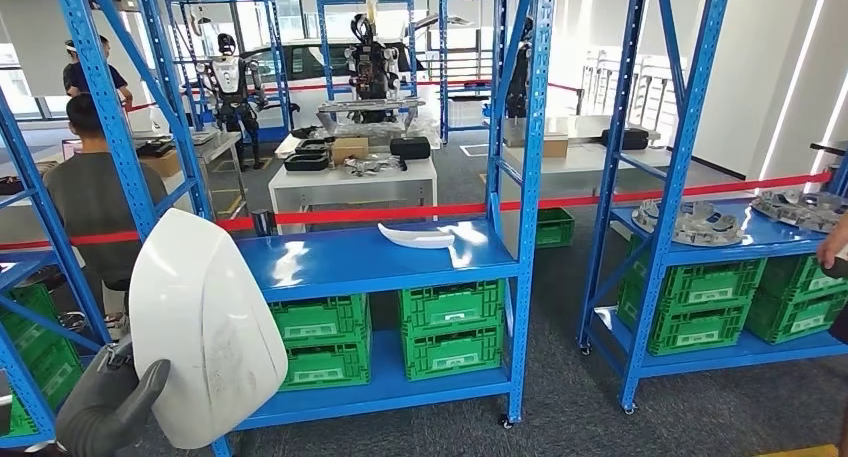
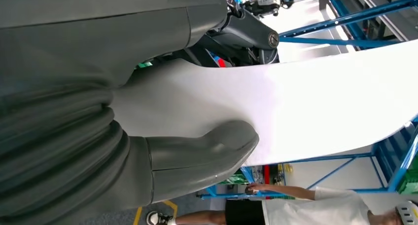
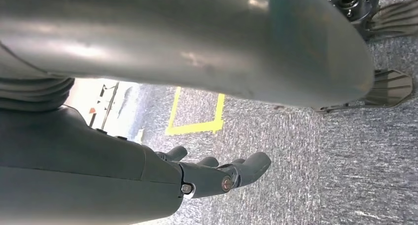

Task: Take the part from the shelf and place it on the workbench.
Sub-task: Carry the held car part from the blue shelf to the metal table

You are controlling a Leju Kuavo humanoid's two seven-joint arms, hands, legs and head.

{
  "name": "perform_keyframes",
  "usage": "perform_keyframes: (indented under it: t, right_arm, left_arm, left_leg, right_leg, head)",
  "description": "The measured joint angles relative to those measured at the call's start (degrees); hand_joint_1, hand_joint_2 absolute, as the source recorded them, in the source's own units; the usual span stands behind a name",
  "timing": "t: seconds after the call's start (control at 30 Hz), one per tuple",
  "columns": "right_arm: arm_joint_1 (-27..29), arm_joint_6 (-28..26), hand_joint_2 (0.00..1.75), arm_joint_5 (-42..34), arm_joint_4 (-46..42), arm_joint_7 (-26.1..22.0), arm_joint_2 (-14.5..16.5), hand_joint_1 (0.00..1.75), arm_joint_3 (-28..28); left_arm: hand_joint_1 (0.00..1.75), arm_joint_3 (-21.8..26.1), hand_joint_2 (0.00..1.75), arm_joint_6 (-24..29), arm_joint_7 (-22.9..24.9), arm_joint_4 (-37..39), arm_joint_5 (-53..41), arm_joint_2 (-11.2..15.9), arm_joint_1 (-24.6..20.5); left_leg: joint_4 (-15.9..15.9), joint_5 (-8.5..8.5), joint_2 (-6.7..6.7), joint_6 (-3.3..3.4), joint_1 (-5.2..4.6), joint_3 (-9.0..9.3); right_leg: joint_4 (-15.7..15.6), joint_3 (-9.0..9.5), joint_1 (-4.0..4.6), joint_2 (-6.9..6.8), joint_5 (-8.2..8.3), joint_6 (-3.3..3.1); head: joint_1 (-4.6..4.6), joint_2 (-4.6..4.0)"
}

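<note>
Gripping a smooth, curved white plastic shell part (image 1: 205,327), my left hand (image 1: 110,402) holds it beside the blue steel shelf (image 1: 380,262); my right hand (image 3: 217,176) hangs empty, fingers loosely apart, over grey carpet (image 3: 320,161).

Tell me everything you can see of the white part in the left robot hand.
The white part is a large, smooth, curved shell, plastic-looking, glossy and faintly scuffed. The left robot hand grips its lower edge, thumb pressed on one face. It stands roughly upright, off the blue shelf, at the lower left of the head view.
</note>
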Motion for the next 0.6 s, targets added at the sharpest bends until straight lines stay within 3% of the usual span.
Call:
perform_keyframes:
  t: [0.07, 0.1, 0.13, 0.17, 0.23, 0.3, 0.33, 0.4, 0.43, 0.5, 0.57, 0.6]
  right_arm:
    - [0.0, -0.2, 0.00, -0.1, 0.0, 0.0, 0.0, 0.00, 0.0]
    - [0.0, -0.3, 0.00, -0.1, 0.0, 0.0, 0.0, 0.00, 0.0]
    - [0.0, -0.3, 0.00, -0.1, 0.0, 0.0, 0.0, 0.00, 0.0]
    - [0.0, -0.3, 0.00, -0.2, 0.0, 0.0, 0.0, 0.00, 0.0]
    - [0.0, -0.4, 0.00, -0.3, 0.0, 0.0, 0.0, 0.00, 0.0]
    - [0.0, -0.5, 0.00, -0.6, 0.0, 0.0, 0.0, 0.00, 0.0]
    - [0.0, -0.5, 0.00, -0.6, 0.0, -0.2, 0.0, 0.00, 0.0]
    - [0.2, -0.5, 0.00, -0.6, 0.0, -0.4, 0.0, 0.00, 0.0]
    - [0.3, -0.5, 0.00, -0.6, 0.0, -0.5, 0.1, 0.00, 0.0]
    - [0.5, -0.4, 0.00, -0.6, 0.0, -0.2, 0.2, 0.00, 0.0]
    - [0.5, -0.3, 0.00, -0.6, 0.0, 0.2, 0.3, 0.00, 0.0]
    - [0.4, -0.3, 0.00, -0.4, 0.0, 0.2, 0.2, 0.00, 0.0]
  left_arm:
    - [1.75, 0.4, 1.75, -0.1, 0.3, -0.3, 0.0, 0.0, 0.7]
    - [1.75, 0.5, 1.75, -0.1, 0.3, -0.4, 0.1, 0.1, 1.0]
    - [1.75, 0.5, 1.75, -0.2, 0.4, -0.5, 0.1, 0.1, 1.3]
    - [1.75, 0.6, 1.75, -0.2, 0.4, -0.6, 0.1, 0.1, 1.5]
    - [1.75, 0.8, 1.75, -0.4, 0.5, -0.8, 0.2, 0.1, 1.6]
    - [1.75, 1.1, 1.75, -0.6, 0.5, -1.0, 0.4, 0.2, 1.6]
    - [1.75, 1.2, 1.75, -0.6, 0.6, -1.0, 0.4, 0.2, 1.5]
    - [1.75, 1.2, 1.75, -0.2, 1.3, -0.9, 0.2, 0.2, 1.5]
    - [1.75, 1.2, 1.75, 0.3, 1.9, -0.7, 0.1, 0.0, 1.3]
    - [1.75, 1.1, 1.75, 1.4, 3.0, -0.2, -0.1, -0.2, 0.9]
    - [1.75, 1.0, 1.75, 2.8, 3.9, 0.7, -0.6, -0.3, 0.3]
    - [1.75, 0.9, 1.75, 3.7, 4.3, 1.4, -1.0, -0.3, -0.1]
  left_leg:
    - [7.3, -4.91, 0.00, -0.48, 0.27, -1.62]
    - [10.0, -5.73, 0.01, -0.67, 0.42, -1.85]
    - [11.1, -5.27, 0.02, -0.79, 0.57, -1.35]
    - [10.4, -3.88, 0.02, -0.86, 0.72, 0.06]
    - [3.7, -1.65, -0.02, -0.78, 0.91, 5.69]
    - [-4.4, -2.40, -0.14, -0.36, 0.66, 11.39]
    - [-6.7, -3.00, -0.19, -0.05, 0.38, 12.61]
    - [-7.9, -2.39, -0.08, 0.84, 0.04, 12.12]
    - [-7.9, -1.67, 0.00, 1.40, 0.03, 11.45]
    - [-8.0, -0.28, 0.17, 2.38, 0.17, 10.01]
    - [-8.0, 0.96, 0.27, 2.80, 0.05, 8.27]
    - [-7.9, 1.60, 0.33, 2.83, -0.01, 7.46]
  right_leg:
    - [0.0, -1.39, 0.07, -0.14, 1.15, -0.24]
    - [0.0, -2.16, 0.09, -0.22, 1.75, -0.20]
    - [0.0, -2.97, 0.11, -0.28, 2.37, -0.11]
    - [0.1, -3.77, 0.11, -0.34, 3.00, 0.02]
    - [0.2, -5.05, 0.13, -0.36, 4.14, 0.40]
    - [0.2, -5.78, 0.14, -0.32, 5.32, 0.98]
    - [0.0, -6.02, 0.05, -0.30, 5.97, 1.33]
    - [-0.3, -6.54, -0.24, -0.22, 7.12, 2.11]
    - [0.0, -7.02, -0.36, -0.09, 6.48, 2.44]
    - [3.9, -8.62, -0.44, 0.17, 1.90, 2.91]
    - [11.6, -10.46, -0.35, 0.27, -3.39, 3.18]
    - [15.1, -11.02, -0.34, 0.28, -4.13, 3.24]
  head:
    - [-0.11, 0.00]
    - [-0.14, 0.00]
    - [-0.15, 0.00]
    - [-0.17, 0.00]
    - [-0.20, 0.00]
    - [-0.14, 0.00]
    - [-0.11, 0.00]
    - [-0.09, 0.00]
    - [-0.04, 0.00]
    - [0.08, 0.00]
    - [0.20, 0.00]
    - [0.23, 0.00]
